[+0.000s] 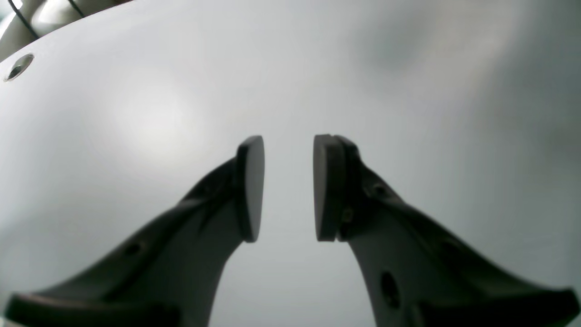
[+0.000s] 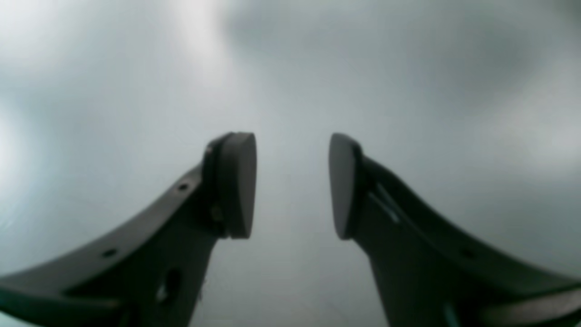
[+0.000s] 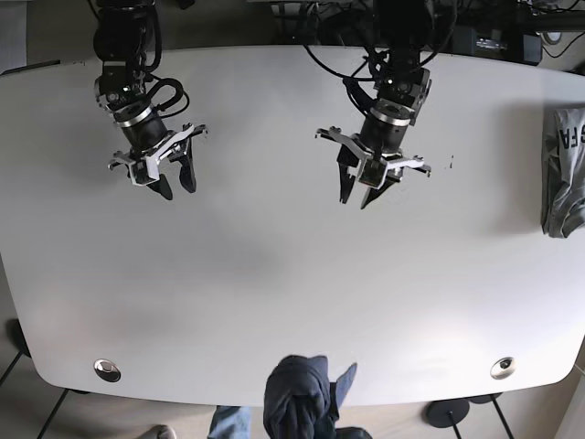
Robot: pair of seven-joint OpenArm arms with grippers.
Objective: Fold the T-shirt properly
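t-shirt cut off at table edge

**Camera setup: one overhead, two wrist close-ups**

Base view looks straight down on the white table from well above, taking in both arms. Each wrist view sits just behind its own fingers, facing down at the table from close by. Left wrist view catches a table hole near the edge. All three views share the tabletop.
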